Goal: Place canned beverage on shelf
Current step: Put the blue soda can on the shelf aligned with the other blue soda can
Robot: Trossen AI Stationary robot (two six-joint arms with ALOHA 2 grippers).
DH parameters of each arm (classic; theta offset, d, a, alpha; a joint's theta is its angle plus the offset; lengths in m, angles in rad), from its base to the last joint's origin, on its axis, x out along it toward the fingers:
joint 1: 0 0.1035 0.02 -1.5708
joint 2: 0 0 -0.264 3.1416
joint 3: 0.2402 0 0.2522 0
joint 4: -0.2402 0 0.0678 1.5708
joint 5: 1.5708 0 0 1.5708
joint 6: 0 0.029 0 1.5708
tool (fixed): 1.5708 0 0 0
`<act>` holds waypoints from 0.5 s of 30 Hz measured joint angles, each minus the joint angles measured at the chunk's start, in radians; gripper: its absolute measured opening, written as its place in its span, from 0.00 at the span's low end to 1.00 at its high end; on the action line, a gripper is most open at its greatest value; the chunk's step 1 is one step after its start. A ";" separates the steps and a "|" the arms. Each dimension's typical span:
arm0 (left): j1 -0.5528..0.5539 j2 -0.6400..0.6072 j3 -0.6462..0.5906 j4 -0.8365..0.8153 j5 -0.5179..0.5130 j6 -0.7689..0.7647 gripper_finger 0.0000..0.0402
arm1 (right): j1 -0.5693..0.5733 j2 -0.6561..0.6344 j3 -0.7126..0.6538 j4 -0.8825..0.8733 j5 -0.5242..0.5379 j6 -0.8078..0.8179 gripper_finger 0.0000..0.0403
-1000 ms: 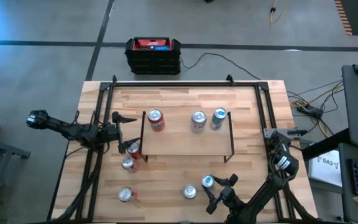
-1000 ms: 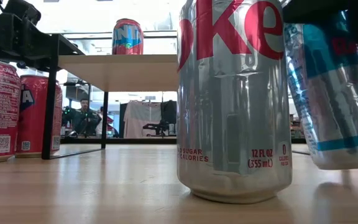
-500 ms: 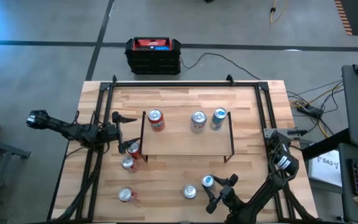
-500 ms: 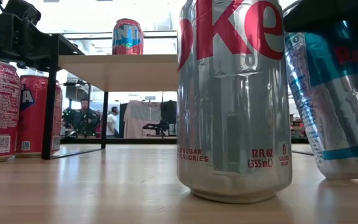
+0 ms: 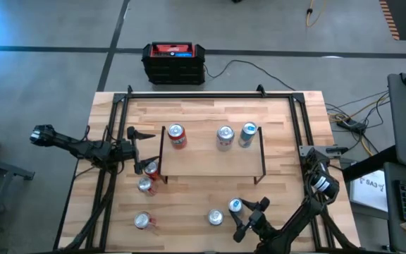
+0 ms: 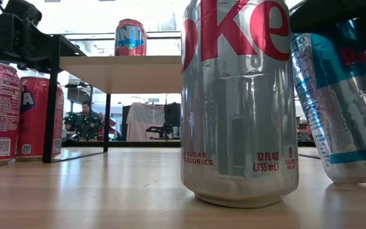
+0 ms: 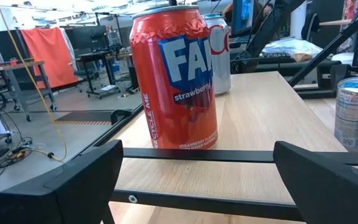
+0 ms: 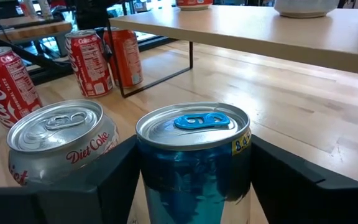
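R pincer (image 8: 194,180) astride blue can (image 8: 193,158), near table edge (image 5: 210,248).

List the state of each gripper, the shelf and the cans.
left gripper: open, at shelf's left end.
right gripper: around front blue can.
front blue can: on table.
Diet Coke: upright on table.
red cans: three, upright on table.
shelf: carrying three cans.
shelf cans: upright.
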 joint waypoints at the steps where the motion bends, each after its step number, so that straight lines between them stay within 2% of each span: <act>1: 0.000 0.000 0.000 0.000 0.000 0.000 1.00 | 0.000 0.000 0.000 0.001 -0.002 0.000 0.67; 11: 0.000 0.000 0.000 0.000 0.000 0.000 1.00 | 0.004 0.000 -0.001 0.012 -0.047 0.018 0.88; 15: 0.000 0.000 0.000 0.000 0.000 0.000 1.00 | 0.014 -0.004 0.026 0.010 -0.148 0.035 0.92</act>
